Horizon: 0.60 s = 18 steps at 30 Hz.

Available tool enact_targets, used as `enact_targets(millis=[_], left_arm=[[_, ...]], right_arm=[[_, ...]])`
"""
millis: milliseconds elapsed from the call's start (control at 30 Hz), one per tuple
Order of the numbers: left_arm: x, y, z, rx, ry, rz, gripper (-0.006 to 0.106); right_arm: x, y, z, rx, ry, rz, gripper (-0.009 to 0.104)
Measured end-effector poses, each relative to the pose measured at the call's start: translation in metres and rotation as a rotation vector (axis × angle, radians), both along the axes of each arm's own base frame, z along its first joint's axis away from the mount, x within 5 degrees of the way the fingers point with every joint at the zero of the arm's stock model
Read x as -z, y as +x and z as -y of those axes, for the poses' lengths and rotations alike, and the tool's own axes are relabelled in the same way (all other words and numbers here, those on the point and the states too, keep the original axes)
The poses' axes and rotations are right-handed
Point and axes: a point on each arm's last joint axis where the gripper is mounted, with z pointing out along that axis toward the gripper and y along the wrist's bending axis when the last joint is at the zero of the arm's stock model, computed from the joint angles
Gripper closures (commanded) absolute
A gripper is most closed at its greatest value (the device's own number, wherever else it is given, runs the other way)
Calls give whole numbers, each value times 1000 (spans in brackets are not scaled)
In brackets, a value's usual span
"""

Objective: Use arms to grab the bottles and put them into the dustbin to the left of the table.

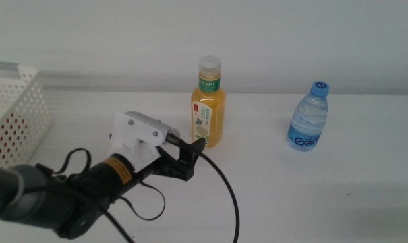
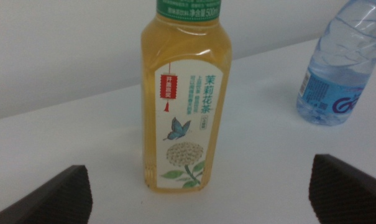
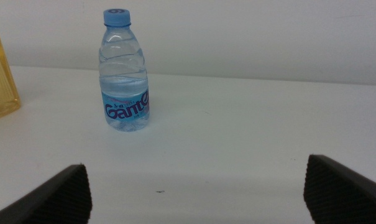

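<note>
A jasmine tea bottle with a white cap and green neck band stands upright at mid-table. My left gripper is open, reaching in from the lower left, its tips just short of the bottle's base. In the left wrist view the tea bottle stands centred ahead of the left gripper, whose jaws are spread wide. A clear water bottle with a blue cap stands upright to the right. It also shows ahead of my open right gripper, as the water bottle, well apart from the jaws.
The white perforated dustbin sits at the table's left edge, and something red shows through its holes. The left arm's black cable loops over the table in front of the tea bottle. A white wall runs behind the table.
</note>
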Motion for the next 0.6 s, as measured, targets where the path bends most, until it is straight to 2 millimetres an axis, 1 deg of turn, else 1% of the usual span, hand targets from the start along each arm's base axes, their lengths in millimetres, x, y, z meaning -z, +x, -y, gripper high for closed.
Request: enact_targets(millis=[100, 400, 600], left_arm=[[3, 10, 5, -1, -3, 3, 8], [2, 40, 17, -28, 4, -13, 8], [5, 40, 32, -76, -4, -36, 8]], right_arm=[[0, 0, 0, 0, 0, 0, 5], [0, 0, 0, 0, 0, 0, 5], [0, 0, 0, 0, 0, 0, 5]])
